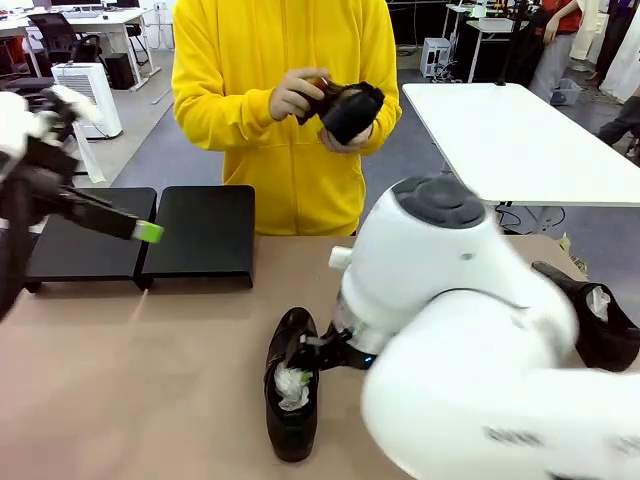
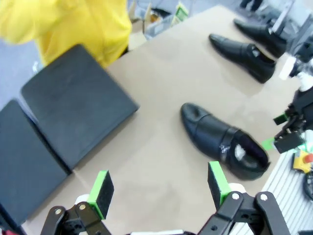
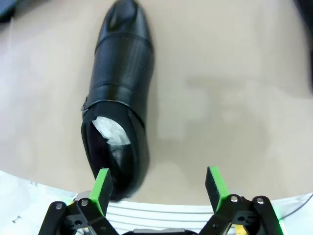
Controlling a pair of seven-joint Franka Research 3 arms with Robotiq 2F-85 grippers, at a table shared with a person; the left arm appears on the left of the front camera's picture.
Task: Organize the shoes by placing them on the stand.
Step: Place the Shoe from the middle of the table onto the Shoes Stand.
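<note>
Black shoe (image 3: 120, 98) not yet gripped; stand (image 1: 205, 235) bare, upper left.
Right gripper (image 3: 159, 183), spread, should next close on its heel; left gripper (image 2: 161, 188) spread too.

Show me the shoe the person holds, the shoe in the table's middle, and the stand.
Held shoe (image 1: 352, 112): front view, its black middle.
Middle shoe (image 3: 124, 66): right wrist view, upper behind the toe.
Stand (image 1: 205, 230): front view, right platform's bare top.
</note>
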